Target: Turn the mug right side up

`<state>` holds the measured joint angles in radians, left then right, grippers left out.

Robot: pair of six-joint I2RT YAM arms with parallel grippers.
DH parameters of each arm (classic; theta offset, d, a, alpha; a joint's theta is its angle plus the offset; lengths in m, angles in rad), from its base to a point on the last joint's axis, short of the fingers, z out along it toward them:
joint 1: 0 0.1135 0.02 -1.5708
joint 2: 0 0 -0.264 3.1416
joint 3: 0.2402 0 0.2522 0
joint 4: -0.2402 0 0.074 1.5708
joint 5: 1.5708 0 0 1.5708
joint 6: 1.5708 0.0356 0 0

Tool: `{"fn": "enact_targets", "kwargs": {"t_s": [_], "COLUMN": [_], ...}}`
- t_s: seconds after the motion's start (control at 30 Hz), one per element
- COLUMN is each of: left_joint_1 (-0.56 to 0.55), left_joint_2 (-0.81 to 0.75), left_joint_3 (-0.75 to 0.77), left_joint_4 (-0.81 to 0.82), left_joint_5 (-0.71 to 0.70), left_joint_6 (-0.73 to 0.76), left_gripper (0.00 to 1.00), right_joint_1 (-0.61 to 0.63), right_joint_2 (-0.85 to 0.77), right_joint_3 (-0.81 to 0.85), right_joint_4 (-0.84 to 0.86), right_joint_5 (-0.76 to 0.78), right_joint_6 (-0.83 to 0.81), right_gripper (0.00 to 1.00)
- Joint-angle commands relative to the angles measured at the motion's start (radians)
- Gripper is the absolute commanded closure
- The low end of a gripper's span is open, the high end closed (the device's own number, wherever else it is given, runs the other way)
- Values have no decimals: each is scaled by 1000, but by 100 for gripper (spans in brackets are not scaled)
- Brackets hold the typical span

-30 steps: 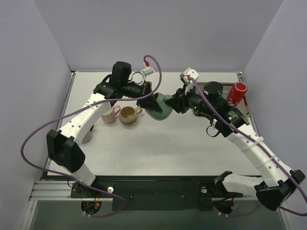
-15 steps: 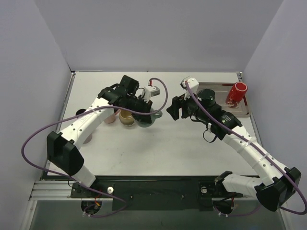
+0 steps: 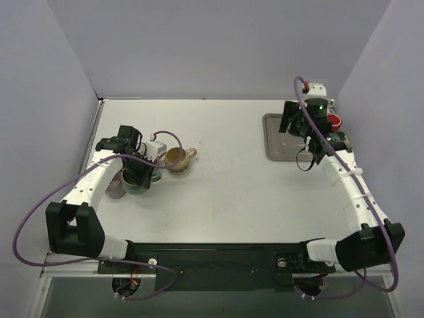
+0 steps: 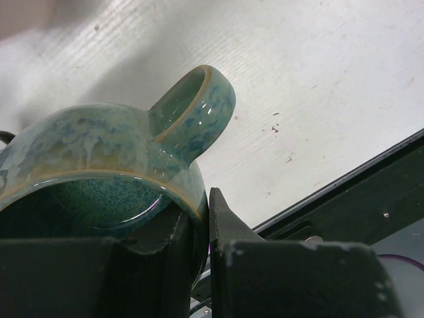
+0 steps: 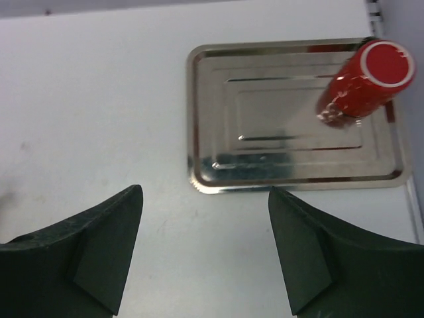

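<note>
The mug (image 3: 137, 183) is glazed blue-green and sits at the left of the table with its mouth facing up. My left gripper (image 3: 140, 169) reaches down from above and is shut on its rim. In the left wrist view one finger is inside the mug (image 4: 99, 152) and the other is outside the wall, just below the handle (image 4: 195, 109), so the left gripper (image 4: 199, 218) pinches the wall. Whether the mug's base touches the table is hidden. My right gripper (image 3: 289, 122) is open and holds nothing. It hovers at the far right, and the right gripper (image 5: 205, 252) is just short of the tray.
A tan mug (image 3: 177, 158) stands upright just right of the green one. A pale cup (image 3: 114, 188) is close on its left, partly under my left arm. A metal tray (image 5: 291, 119) at the back right carries a red cup (image 5: 364, 79).
My right gripper let go of the green mug, opened, and pulled back to the far right by the tray. My left arm carried the mug from the centre down to the left, beside the tan mug.
</note>
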<state>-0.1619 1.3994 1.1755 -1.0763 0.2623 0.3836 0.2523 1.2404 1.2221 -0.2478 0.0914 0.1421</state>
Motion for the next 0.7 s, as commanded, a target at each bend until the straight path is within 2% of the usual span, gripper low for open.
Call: {"fn": "enact_targets", "kwargs": {"t_s": [0.0,0.07,0.2,0.4,0.5,0.67], "left_joint_1": [28,42,50,76,104,128], "left_joint_2": [16,36,101,174,190,194], "left_joint_3": [-23,-40,-59,-68,-66,-53], "left_joint_4": [147,194,256,280,279,245], "left_joint_5": [52,58,64,75,95,133], "left_joint_6": [57,51,38,43,49,67], "left_gripper": [100,100,100,99,74,58], "right_joint_1": [-162,-235,-329,-416,-458,-490], "right_joint_2": [172,274,503,835,970,1076], "right_joint_3": [195,288,508,862,1046,1140], "right_joint_4": [-42,-54,-110,-226,-272,-258], "right_joint_5": [77,71,174,145,117,15], "right_joint_6": [37,28,-45,-134,-96,-113], "right_gripper": [29,29,28,29,28,27]}}
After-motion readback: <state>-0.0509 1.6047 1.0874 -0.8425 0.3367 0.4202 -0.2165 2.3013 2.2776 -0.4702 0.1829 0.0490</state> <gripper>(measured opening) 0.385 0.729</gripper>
